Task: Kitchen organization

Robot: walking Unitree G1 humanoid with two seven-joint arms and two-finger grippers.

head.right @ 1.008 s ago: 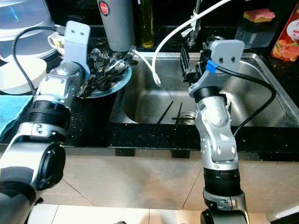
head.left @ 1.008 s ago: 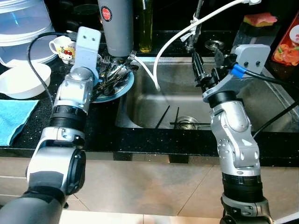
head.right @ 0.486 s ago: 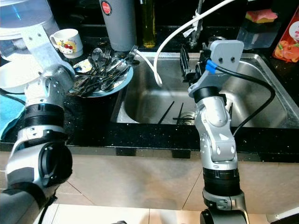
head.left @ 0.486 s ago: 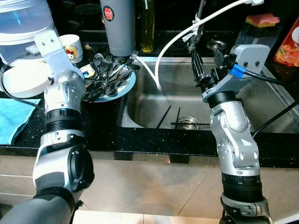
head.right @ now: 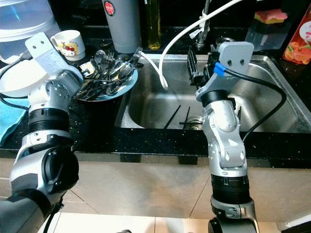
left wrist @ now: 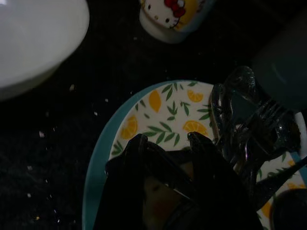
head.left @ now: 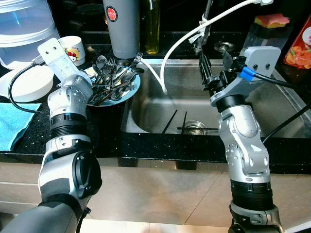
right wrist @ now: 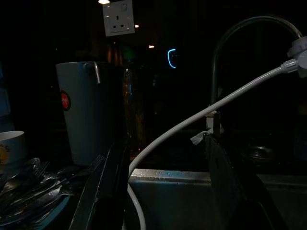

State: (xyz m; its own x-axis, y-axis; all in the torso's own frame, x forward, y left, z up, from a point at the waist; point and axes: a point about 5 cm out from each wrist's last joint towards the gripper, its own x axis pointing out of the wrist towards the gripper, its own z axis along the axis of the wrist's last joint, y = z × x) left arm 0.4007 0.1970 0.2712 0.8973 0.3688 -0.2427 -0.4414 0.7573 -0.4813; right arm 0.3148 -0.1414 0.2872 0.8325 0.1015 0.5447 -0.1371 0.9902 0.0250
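Cutlery (head.left: 112, 83) is piled on the lemon-print plate (left wrist: 144, 115), handles fanned toward seven o'clock; the left gripper (left wrist: 165, 143) hovers parted above it. The right gripper (right wrist: 163, 191) is held spread over the sink (head.left: 194, 104).

The left gripper (left wrist: 168, 141) hangs over the plate (left wrist: 96, 163), its black fingers (left wrist: 139, 143) covering part of the lemon pattern — whether they clasp anything in the dark cannot be told. The plate runs off the frame's edge, and the cutlery (head.left: 112, 80) heaped on it is a tangle, single pieces dark and partly hidden. Beyond the plate, the mug (left wrist: 172, 17) and bowl (left wrist: 33, 38) are both cut off. Past the sink (head.left: 194, 104), a red carton (head.left: 299, 46) is cropped — its print unreadable.
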